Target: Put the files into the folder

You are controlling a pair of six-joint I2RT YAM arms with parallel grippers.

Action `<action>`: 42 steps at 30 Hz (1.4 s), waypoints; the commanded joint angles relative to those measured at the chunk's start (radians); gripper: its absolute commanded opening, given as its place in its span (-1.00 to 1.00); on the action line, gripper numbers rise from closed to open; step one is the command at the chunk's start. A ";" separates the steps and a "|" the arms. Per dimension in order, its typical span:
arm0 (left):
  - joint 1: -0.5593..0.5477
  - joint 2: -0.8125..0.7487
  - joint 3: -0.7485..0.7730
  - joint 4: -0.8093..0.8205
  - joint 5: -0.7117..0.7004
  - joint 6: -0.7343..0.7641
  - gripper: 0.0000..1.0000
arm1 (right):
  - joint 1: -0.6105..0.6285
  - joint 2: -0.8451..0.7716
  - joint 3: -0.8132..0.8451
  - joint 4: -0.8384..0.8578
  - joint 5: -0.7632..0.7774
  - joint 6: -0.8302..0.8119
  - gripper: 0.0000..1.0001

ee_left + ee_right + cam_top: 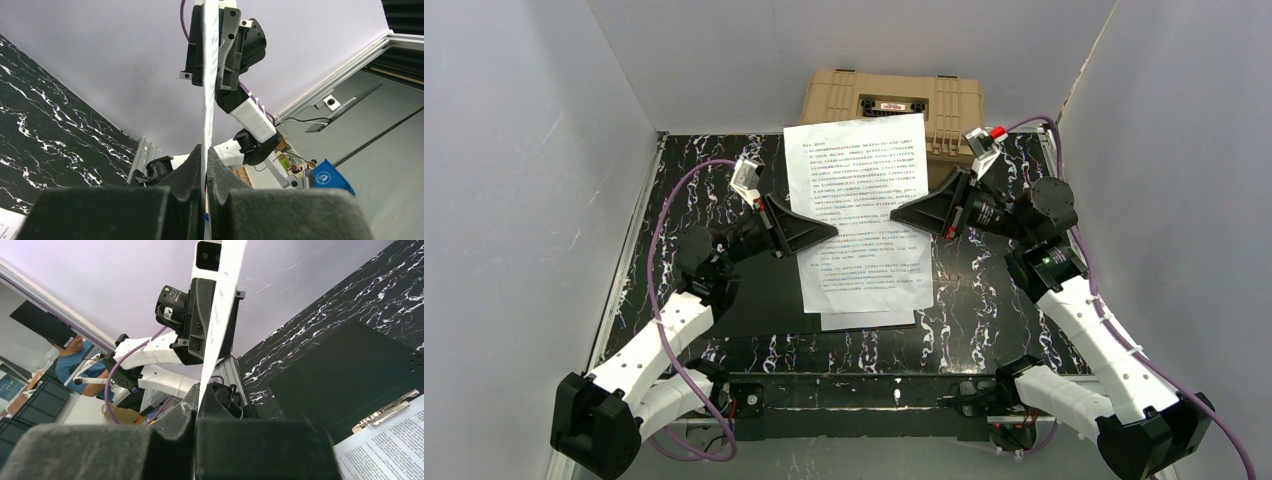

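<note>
Printed sheet [864, 170] held taut above the folder [764, 300]
The left claw [832, 232] and right claw [896, 213] clench opposite edges, keeping it flat for insertion.

A tan plastic hard case [834, 100] with a dark handle lies at the far end of the black, white-veined desk [694, 190], by the back panel. Pale grey panels [524, 150] enclose the desk on three sides. Outside them, the left wrist view shows an aluminium rail [335, 75] and a blue bin [327, 181]. The right wrist view shows a person in a blue top [72, 365].
</note>
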 commanded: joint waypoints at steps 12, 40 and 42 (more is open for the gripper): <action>0.004 -0.062 0.011 -0.207 -0.058 0.121 0.19 | 0.005 -0.050 0.009 -0.149 0.093 -0.141 -0.97; 0.005 -0.198 0.405 -1.615 -0.728 0.767 0.97 | 0.005 0.130 -0.061 -0.433 0.255 -0.219 -0.97; 0.004 -0.214 0.430 -1.650 -0.761 0.807 0.96 | 0.005 0.154 -0.083 -0.389 0.248 -0.182 -0.97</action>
